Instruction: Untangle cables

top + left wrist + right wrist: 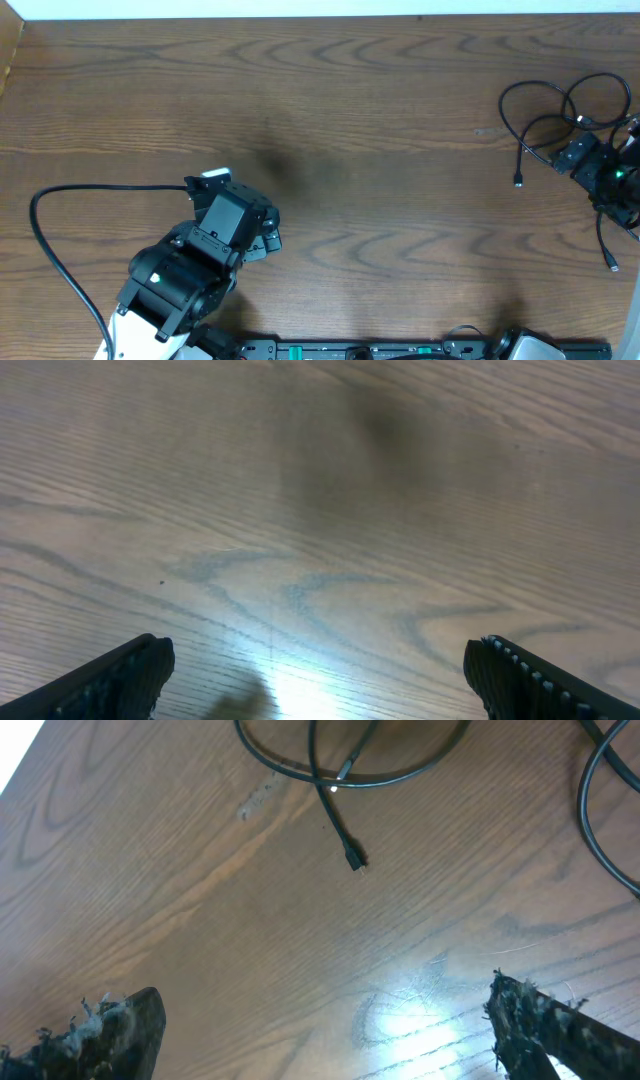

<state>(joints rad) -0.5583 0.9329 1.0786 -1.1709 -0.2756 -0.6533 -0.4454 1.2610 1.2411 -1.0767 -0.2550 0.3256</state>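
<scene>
Nearest lens: right gripper (325, 1010) w/ jaws spread, nothing held; same for left gripper (318, 655). Nothing done yet: cables (330, 786) looped by table (330, 120) edge, prob. crossed, all left to separate.

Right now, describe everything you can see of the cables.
The cables are thin, black, flexible cords lying in overlapping loops flat on the wooden table near its right edge. One small dark plug end lies free beside the loops. The right arm partly covers them overhead; nothing grips them.
</scene>
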